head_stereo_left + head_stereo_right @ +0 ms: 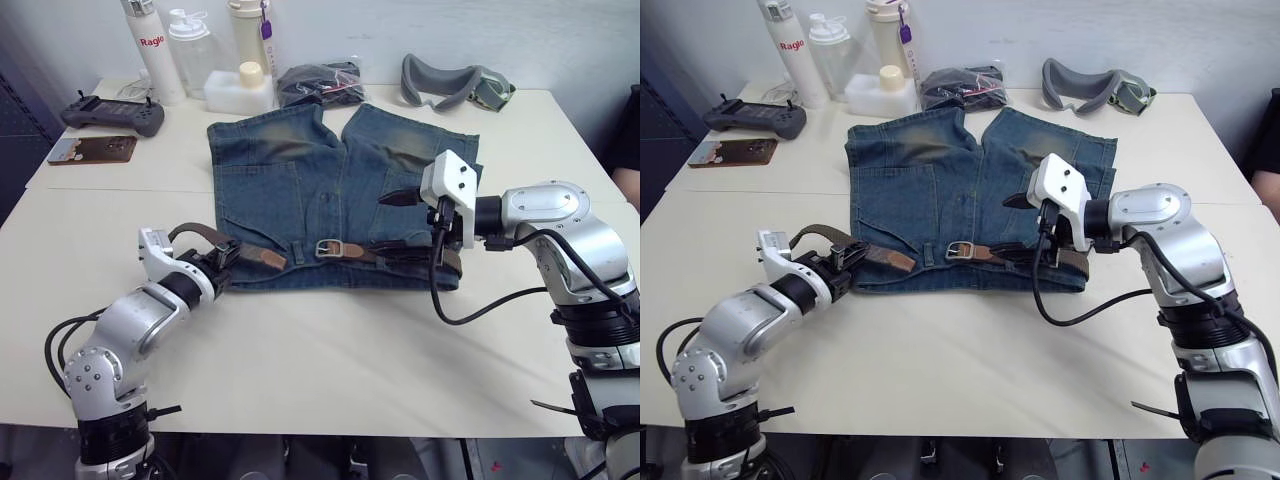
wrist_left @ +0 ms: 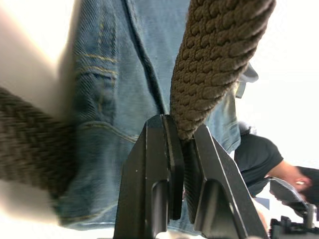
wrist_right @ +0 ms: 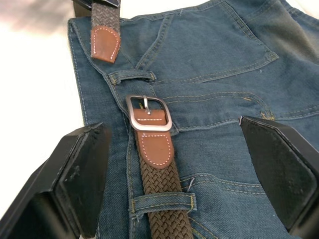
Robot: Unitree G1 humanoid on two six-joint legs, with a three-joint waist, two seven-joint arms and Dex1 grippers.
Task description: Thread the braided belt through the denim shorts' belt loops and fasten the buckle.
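The denim shorts (image 1: 300,170) lie flat on the table, waistband toward me. The braided belt (image 1: 400,258) runs along the waistband's right half, under a belt loop (image 3: 162,201). Its buckle (image 3: 148,112) rests at the middle of the waistband, unfastened, beside an empty loop (image 3: 130,76). The belt's other part curls off the shorts' left corner, ending in a brown leather tip (image 1: 268,260). My left gripper (image 2: 182,144) is shut on this braided part at that corner. My right gripper (image 3: 174,169) hovers open over the waistband, its fingers spread to either side of the belt.
At the back of the table stand bottles (image 1: 150,45), a white container (image 1: 238,90), a black bundle in a clear bag (image 1: 320,82) and grey goggles (image 1: 455,82). A game controller (image 1: 112,112) and a brown card (image 1: 92,150) lie back left. The table's front edge is near.
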